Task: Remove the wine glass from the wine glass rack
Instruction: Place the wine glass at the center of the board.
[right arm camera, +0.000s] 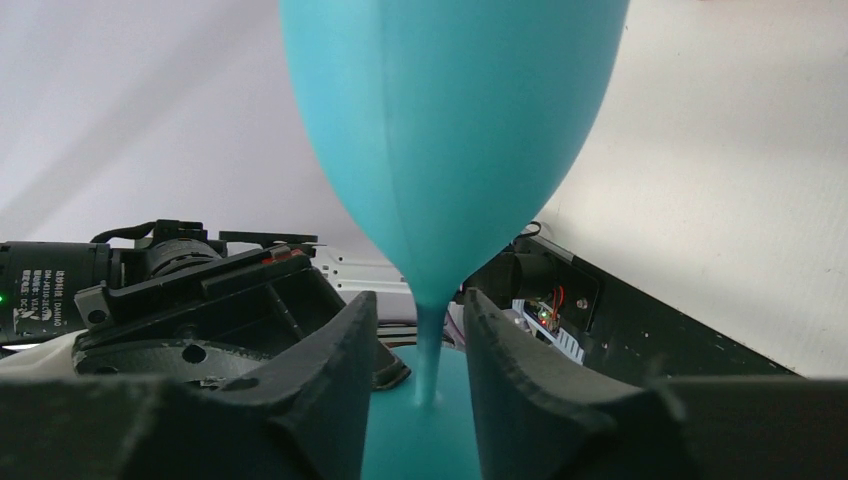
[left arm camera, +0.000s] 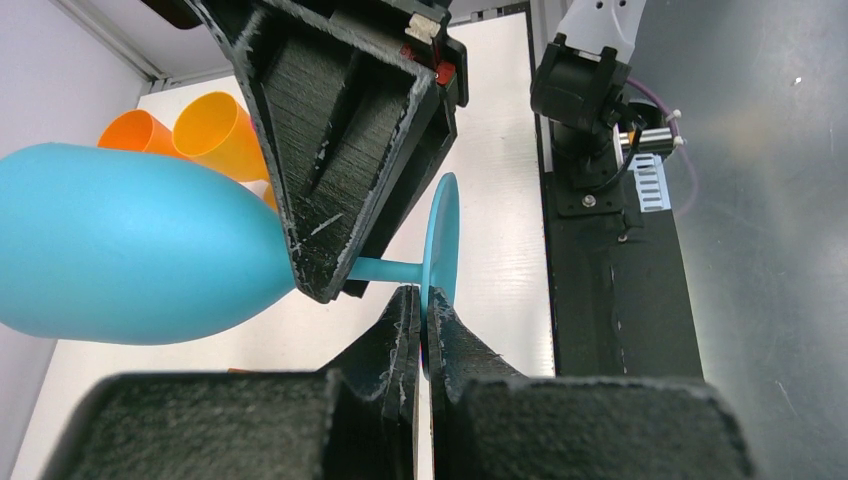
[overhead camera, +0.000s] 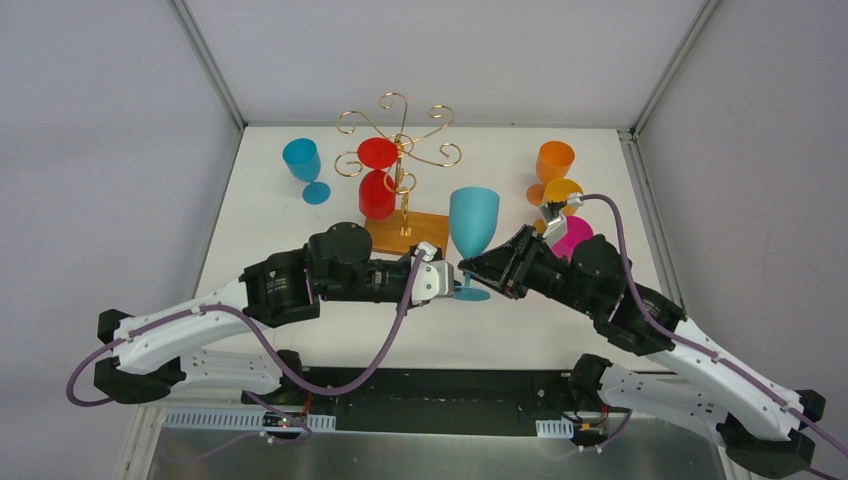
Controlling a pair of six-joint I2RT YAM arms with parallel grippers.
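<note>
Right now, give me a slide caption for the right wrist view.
The right gripper has its jaws either side of the teal wine glass stem, not yet touching.

This is a robotics lab test cell rather than a home or a bar. A white table [overhead camera: 280,240] is boxed in by plain grey panels [overhead camera: 100,150] set in aluminium frame struts [overhead camera: 208,62]. The left arm [overhead camera: 190,325] and right arm [overhead camera: 700,350] are bolted at its near edge. Purple cables [overhead camera: 395,330] loop loosely (bare wiring, left on show). Slotted cable duct [overhead camera: 225,420] and a small lit circuit board [overhead camera: 285,423] line the near rail. The wine glass rack [overhead camera: 395,230] and bright plastic glasses [overhead camera: 302,160] look like staged props.
</note>
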